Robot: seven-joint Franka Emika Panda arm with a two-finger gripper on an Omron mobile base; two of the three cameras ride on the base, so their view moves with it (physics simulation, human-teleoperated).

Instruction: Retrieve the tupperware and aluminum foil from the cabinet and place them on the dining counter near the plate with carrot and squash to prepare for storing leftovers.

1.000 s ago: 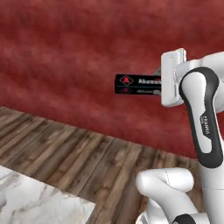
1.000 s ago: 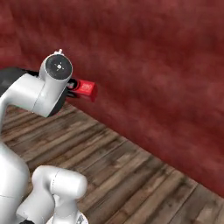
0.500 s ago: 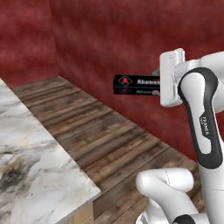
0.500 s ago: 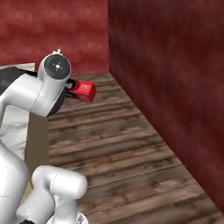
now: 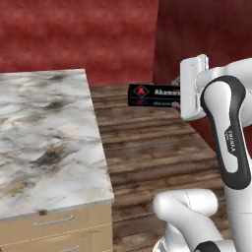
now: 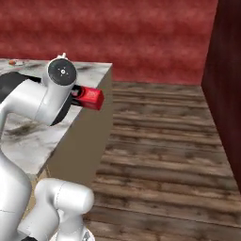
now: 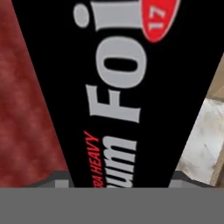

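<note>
Black cardboard with a red end: the aluminum foil (image 5: 153, 95) rides crosswise in the robot's hand (image 5: 181, 96), held level in the air above the plank floor (image 6: 160, 155), just off the near corner of the marble-topped bench (image 5: 47, 133). The hand is closed on the box around its middle, the logo end sticking out toward the bench in the left base view and the red end (image 6: 89, 98) poking past the arm in the right base view. In the hand view the box's white lettering (image 7: 116, 87) fills most of the picture, with a sliver of marble to one side.

The box has yet to reach the bench. A small orange speck sits at the far edge of the bench (image 6: 13, 61), too small to identify.

The likely risks from here: the long box overhangs the hand on both sides, so a quick swing could twist it in the grip or clip its outer end against the bench's edge. A release short of the bench top would drop it to the floor.
</note>
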